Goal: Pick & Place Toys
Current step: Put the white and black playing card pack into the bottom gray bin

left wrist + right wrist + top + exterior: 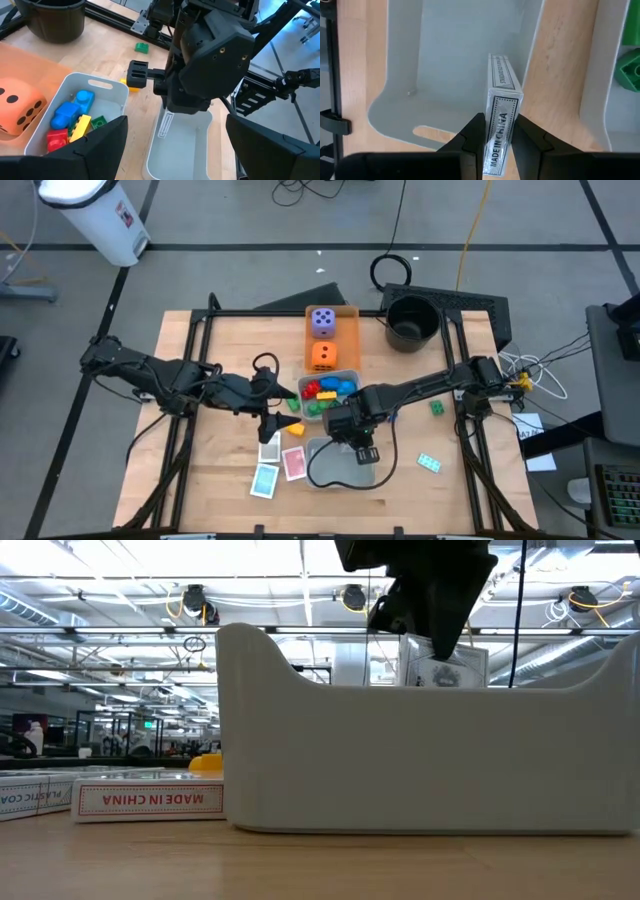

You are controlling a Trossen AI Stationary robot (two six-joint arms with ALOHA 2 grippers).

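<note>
Right hand (496,134) clamps white card box (501,107) over empty grey tray (450,55), near tabletop's front edge; lower inside walls before letting go. Left hand (268,405) spread, empty.

- In the high view, the right gripper (362,452) hides whatever it holds over the near grey tray (322,470).
- In the low view, that tray's wall (420,755) blocks the table behind it.
- A card box (25,796) is cut off at the left edge.
</note>
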